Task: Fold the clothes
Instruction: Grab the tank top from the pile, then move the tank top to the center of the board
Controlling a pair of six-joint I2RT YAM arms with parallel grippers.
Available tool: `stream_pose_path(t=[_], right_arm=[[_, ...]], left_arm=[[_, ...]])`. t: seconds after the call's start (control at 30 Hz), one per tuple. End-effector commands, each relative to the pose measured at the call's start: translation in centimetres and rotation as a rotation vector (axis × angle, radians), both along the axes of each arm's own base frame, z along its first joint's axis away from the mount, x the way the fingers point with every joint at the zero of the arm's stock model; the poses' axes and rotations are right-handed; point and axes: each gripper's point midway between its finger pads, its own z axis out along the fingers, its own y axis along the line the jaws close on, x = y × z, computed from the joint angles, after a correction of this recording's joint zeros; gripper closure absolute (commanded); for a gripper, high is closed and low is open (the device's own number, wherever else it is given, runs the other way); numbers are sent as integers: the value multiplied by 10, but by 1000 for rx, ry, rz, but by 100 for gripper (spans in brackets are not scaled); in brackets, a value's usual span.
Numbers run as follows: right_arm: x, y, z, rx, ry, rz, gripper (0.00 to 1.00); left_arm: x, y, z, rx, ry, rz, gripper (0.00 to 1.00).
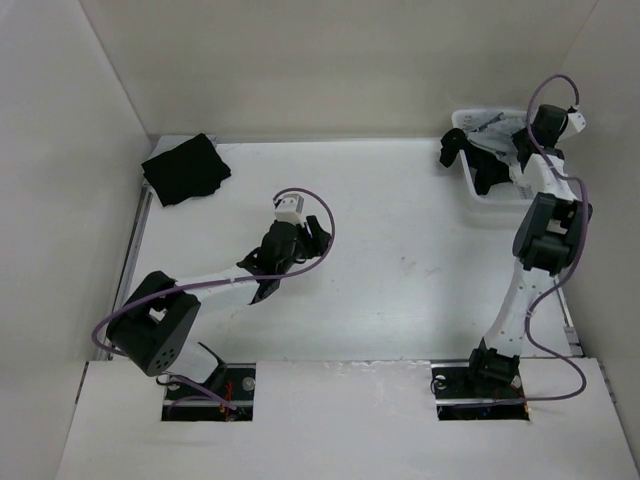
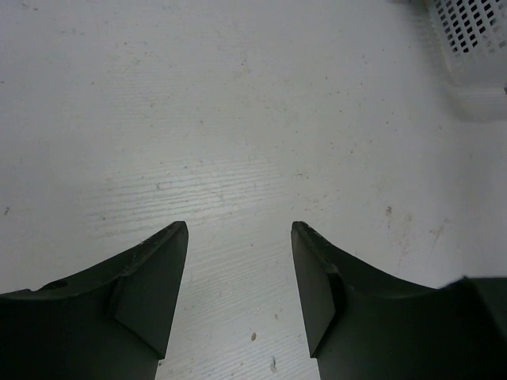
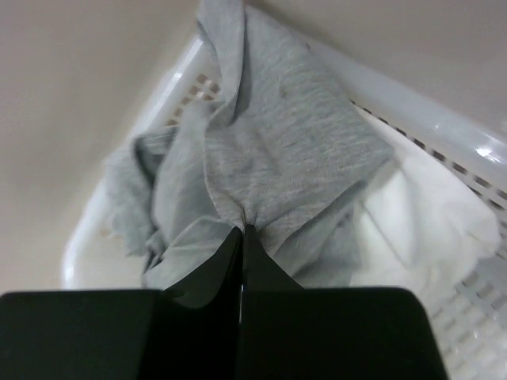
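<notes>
In basket (image 3: 467, 146) at far right corner of table (image 2: 238, 95), grey top (image 3: 293, 158) is seen crumpled, one part raised against rim. Fold of grey top is pinched between closed fingers of right gripper (image 3: 242, 231), fabric bunched at tips. Beside it, in same basket, white garment (image 3: 428, 214) is seen. Over table, left gripper (image 2: 239, 229) is held part open, well apart from basket. At far left corner, black garment (image 1: 186, 168) is laid folded flat.
</notes>
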Motion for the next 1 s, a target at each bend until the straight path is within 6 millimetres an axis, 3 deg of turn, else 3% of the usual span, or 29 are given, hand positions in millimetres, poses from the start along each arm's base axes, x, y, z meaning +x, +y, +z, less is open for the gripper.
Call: stream_pose_path(t=[0.0, 0.07, 0.13, 0.33, 0.43, 0.53, 0.63, 0.73, 0.8, 0.83, 0.87, 0.97], right_arm=[[-26, 31, 181, -128, -380, 36, 100], [-58, 58, 228, -163, -471, 65, 100], [-87, 86, 262, -178, -542, 98, 100], [-208, 201, 382, -218, -817, 295, 100], [-288, 262, 447, -291, -973, 428, 100], [-360, 292, 489, -308, -1072, 496, 100], [-422, 325, 513, -254, -1161, 660, 99], [-458, 351, 517, -191, -1199, 809, 99], [-466, 368, 512, -165, -1191, 870, 99], [-468, 389, 503, -141, -1171, 930, 98], [-468, 389, 503, -141, -1171, 931, 98], [-449, 425, 476, -138, -1114, 985, 98]], left_arm=[[3, -3, 20, -57, -55, -3, 47], [2, -2, 24, -66, -63, -3, 47], [0, -1, 31, -80, -75, -3, 47], [-3, 8, 52, -130, -106, 23, 47], [-4, 15, 65, -168, -119, 39, 47], [-9, 21, 79, -203, -139, 49, 47], [-11, 35, 96, -234, -158, 87, 48], [-12, 60, 110, -264, -170, 169, 48], [-14, 79, 116, -279, -175, 228, 48], [-17, 93, 119, -290, -182, 262, 48], [-17, 93, 119, -290, -182, 263, 48], [-19, 102, 115, -289, -170, 282, 48]])
